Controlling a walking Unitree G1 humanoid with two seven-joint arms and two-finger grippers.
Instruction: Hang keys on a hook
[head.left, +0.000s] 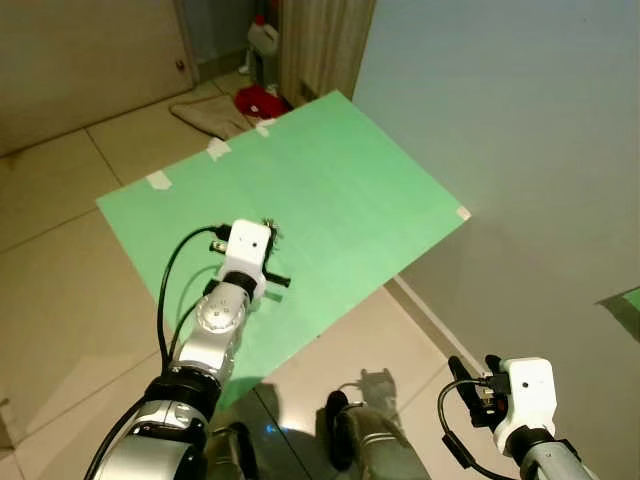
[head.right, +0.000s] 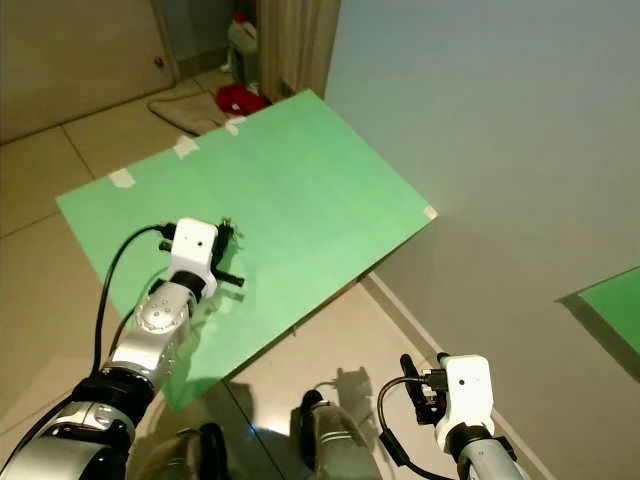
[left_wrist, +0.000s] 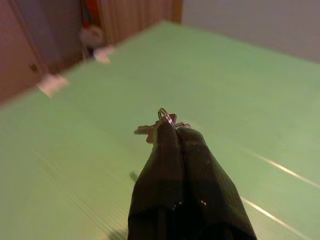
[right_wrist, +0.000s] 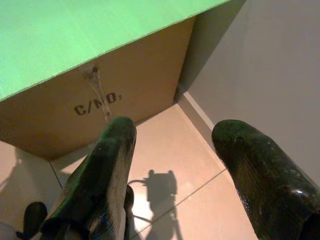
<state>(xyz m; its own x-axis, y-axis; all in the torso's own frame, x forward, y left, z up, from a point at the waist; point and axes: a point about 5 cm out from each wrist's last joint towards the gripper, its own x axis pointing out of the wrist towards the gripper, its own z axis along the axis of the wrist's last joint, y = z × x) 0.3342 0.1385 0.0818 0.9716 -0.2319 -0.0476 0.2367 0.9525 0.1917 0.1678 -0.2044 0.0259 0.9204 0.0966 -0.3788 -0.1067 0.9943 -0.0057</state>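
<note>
Green board (head.left: 330, 190) on a carton, tiled floor around. Left gripper (left_wrist: 172, 131) pressed together, pinching the keys (left_wrist: 161, 125) above the board (pickup done). Hook unlocated; hanging remains. Right gripper (right_wrist: 172, 145) spread, idle, low.

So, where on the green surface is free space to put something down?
Most of the green board is bare, from the tape pieces to its corner by the wall. No patch is occupied: the left gripper holds the keys above the board.
</note>
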